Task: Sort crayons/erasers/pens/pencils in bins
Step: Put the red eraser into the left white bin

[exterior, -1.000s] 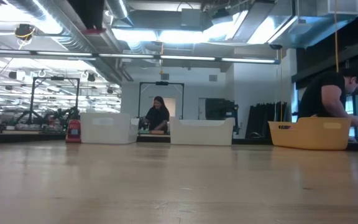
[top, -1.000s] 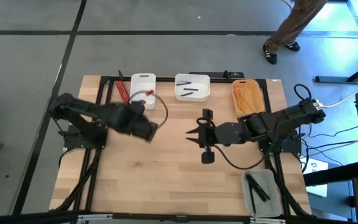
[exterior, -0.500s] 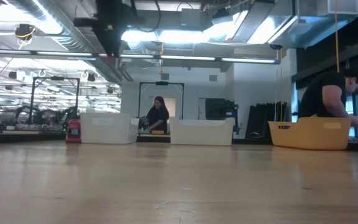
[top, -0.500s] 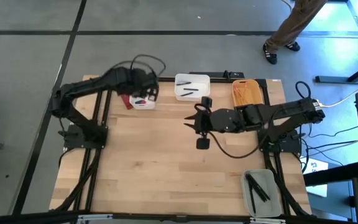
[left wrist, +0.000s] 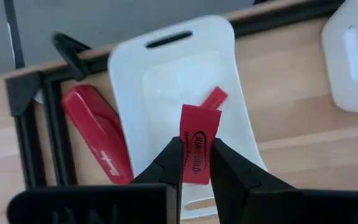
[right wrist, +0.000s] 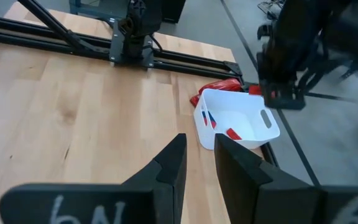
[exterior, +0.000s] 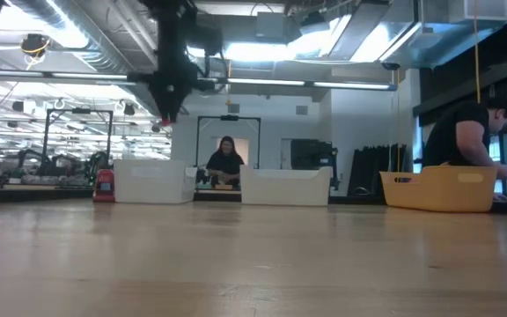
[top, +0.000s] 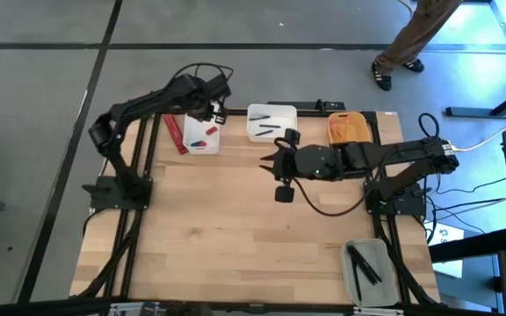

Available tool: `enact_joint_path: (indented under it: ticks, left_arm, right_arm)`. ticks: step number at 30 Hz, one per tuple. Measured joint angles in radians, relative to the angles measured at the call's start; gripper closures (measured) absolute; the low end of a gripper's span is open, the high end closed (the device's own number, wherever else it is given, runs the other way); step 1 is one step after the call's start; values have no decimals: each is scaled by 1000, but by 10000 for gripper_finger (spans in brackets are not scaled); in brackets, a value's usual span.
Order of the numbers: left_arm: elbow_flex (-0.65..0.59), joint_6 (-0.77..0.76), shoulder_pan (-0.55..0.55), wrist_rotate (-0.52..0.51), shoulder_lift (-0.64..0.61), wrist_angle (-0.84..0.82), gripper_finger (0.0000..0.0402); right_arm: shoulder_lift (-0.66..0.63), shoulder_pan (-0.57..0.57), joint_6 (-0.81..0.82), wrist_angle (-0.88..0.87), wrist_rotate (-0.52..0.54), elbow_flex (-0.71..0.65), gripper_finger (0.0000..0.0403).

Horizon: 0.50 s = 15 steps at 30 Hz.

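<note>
**A:** So what's the left gripper (left wrist: pixel 194 163) doing? In the left wrist shot its two fingers are clamped on a small red eraser (left wrist: pixel 199 144) with black print, held up over the narrow white bin (left wrist: pixel 185 106). Another red piece (left wrist: pixel 214 99) lies inside that bin, and a red flat thing (left wrist: pixel 98 132) lies on the table just beside it.

**B:** Yep, and from above that arm sits in the upper left of the frame, gripper (top: pixel 202 95) over the narrow white bin (top: pixel 202 133) at the table's far edge. The right gripper (top: pixel 269 163) is mid-frame, just below the wider white bin (top: pixel 271 123), which has the pens (top: pixel 269 129) in it.

**A:** Is the right one holding anything?

**B:** Nope. In its wrist view the fingers (right wrist: pixel 174 163) stand slightly apart with nothing held between them.

**A:** The other bins?

**B:** The yellow-orange bin (top: pixel 351 133) with the pencils (top: pixel 350 140) is upper right. The grey bin (top: pixel 369 272) sits lower right with more dark sticks (top: pixel 365 263). There's a person (top: pixel 411 39) at the top right edge too.
</note>
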Motion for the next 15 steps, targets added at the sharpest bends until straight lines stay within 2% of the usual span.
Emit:
enact_joint_path:
  ticks: [4, 9, 15]
  left_arm:
    - [0, 26, 26, 43, 79, 5, 355]
    - [0, 70, 44, 46, 177, 6, 355]
    - [0, 98, 72, 114, 266, 8, 355]
  right_arm:
    - [0, -5, 0, 0, 0, 0, 318]
    - [0, -6, -3, -2, 0, 0, 318]
    - [0, -6, -3, -2, 0, 0, 318]
